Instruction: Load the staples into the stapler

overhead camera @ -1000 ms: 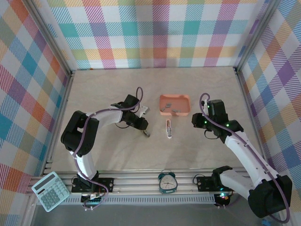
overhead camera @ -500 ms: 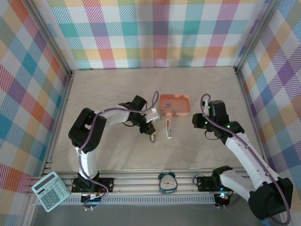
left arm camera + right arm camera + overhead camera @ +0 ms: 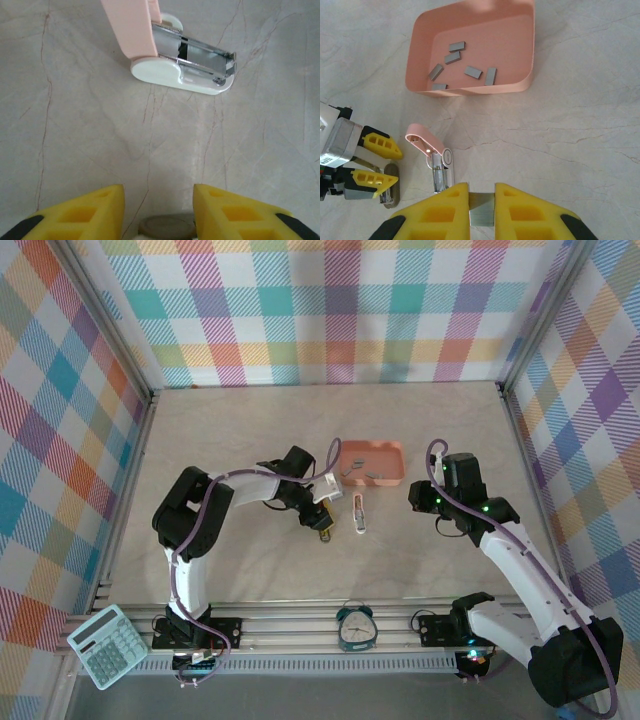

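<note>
The likeliest failure, I judge, comes at the narrow metal channel of the stapler (image 3: 182, 70), which lies open on the surface (image 3: 230, 420) with its pink lid raised, between the two arms and just in front of the pink tray (image 3: 470, 91). The right claw (image 3: 481, 192) is clamped on one small grey staple strip (image 3: 481, 212) above and near the stapler; if the strip comes down skewed it could catch the channel wall, tip out or jam. Nothing pins the light stapler, so a push could slide it or drop the lid shut. The left claw (image 3: 157, 200) hangs just beside the stapler with its jaws apart, gripping nothing that I can see; a small grey object (image 3: 391, 186), which I cannot identify, lies at its fingertips, and the two arms could crowd each other. The rest of the staples (image 3: 472, 71) lie loose in the tray. The surface is pale and marble-veined, walled by pastel plaid panels; a clock (image 3: 354, 625) and a calculator (image 3: 108, 645) sit at the near rail.
</note>
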Tool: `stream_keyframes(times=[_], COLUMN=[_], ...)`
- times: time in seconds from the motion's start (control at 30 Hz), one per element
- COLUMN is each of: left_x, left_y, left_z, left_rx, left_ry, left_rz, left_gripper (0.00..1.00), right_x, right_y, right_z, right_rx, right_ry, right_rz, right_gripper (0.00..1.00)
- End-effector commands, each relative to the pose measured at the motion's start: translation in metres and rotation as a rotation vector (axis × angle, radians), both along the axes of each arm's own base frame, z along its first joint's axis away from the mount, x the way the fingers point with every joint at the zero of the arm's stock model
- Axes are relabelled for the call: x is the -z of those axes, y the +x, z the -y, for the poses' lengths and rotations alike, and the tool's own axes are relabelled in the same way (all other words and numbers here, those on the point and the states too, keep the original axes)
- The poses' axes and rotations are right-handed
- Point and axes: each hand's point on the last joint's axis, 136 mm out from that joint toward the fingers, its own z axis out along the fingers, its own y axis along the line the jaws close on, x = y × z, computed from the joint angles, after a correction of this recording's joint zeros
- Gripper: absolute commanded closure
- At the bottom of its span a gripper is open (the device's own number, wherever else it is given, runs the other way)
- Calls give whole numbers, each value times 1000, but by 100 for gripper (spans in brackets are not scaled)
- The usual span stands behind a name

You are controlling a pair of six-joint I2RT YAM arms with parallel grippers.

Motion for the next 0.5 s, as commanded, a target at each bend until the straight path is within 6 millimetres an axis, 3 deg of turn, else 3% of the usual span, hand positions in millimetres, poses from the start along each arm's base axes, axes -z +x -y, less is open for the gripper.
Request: stream_keyframes(times=[0.0, 0.2, 0.47], left_x=[0, -15, -52], left_y=[1, 2, 36], left_z=[1, -1, -4], left_rx=[-13, -46, -254], left_ry=[-5, -31, -121], left_rz=[14, 15, 31], left_gripper=[53, 45, 33], right_x=[-1, -1, -2], right_y=[-1, -1, -3], right_z=[0, -1, -11], right_rx=[-10, -14, -50], right_ry=[-14, -7, 19], right_rz=[13, 9, -5], right_gripper=[85, 85, 85])
